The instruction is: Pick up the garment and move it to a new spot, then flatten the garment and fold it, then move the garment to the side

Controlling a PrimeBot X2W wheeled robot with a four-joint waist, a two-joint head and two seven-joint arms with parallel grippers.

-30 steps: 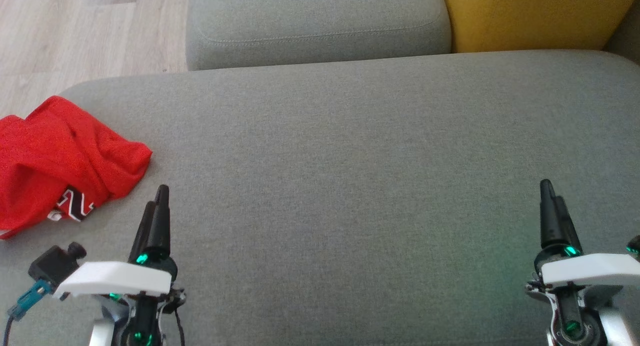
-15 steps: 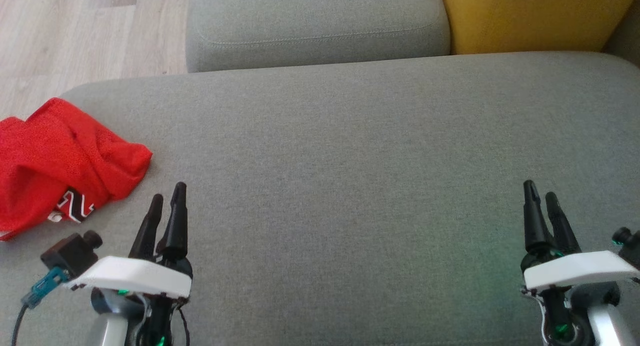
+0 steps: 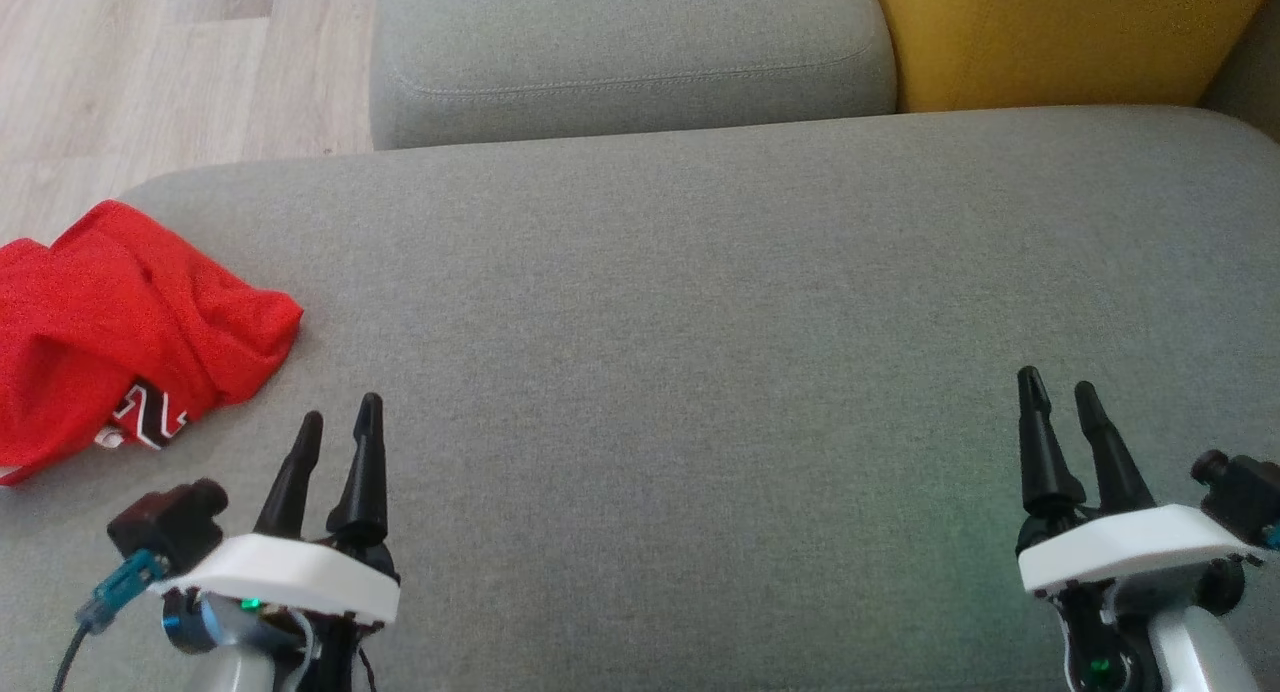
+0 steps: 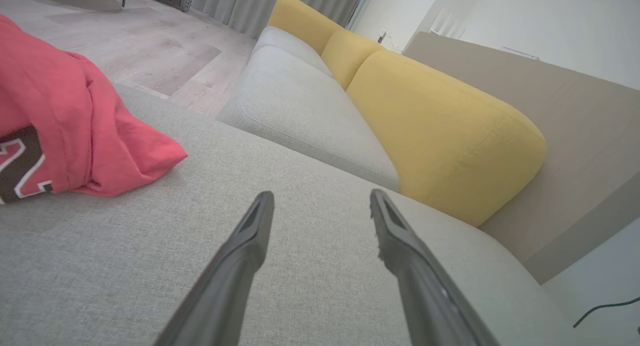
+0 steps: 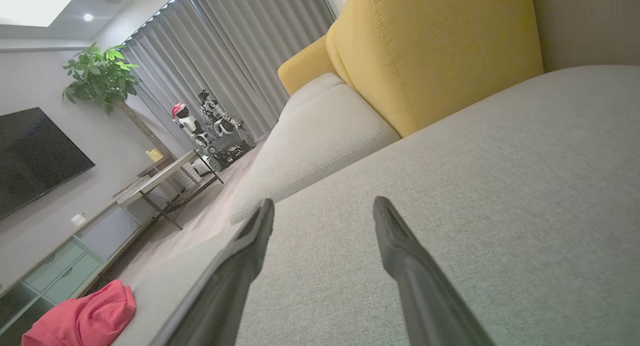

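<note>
Head view: the red garment (image 3: 120,312) lies in a crumpled heap at the left end of the grey sofa seat (image 3: 700,302). It is a soft knit, with a black-and-white printed patch showing in a fold. The left claw (image 3: 341,409) hovers near it without touching, fingers spread. The right claw (image 3: 1055,380), also spread and empty, is well apart on the far side. The pickup looks not yet begun; next, the left claw likely must swing toward the heap and pinch a raised fold off the coarse woven upholstery.
</note>
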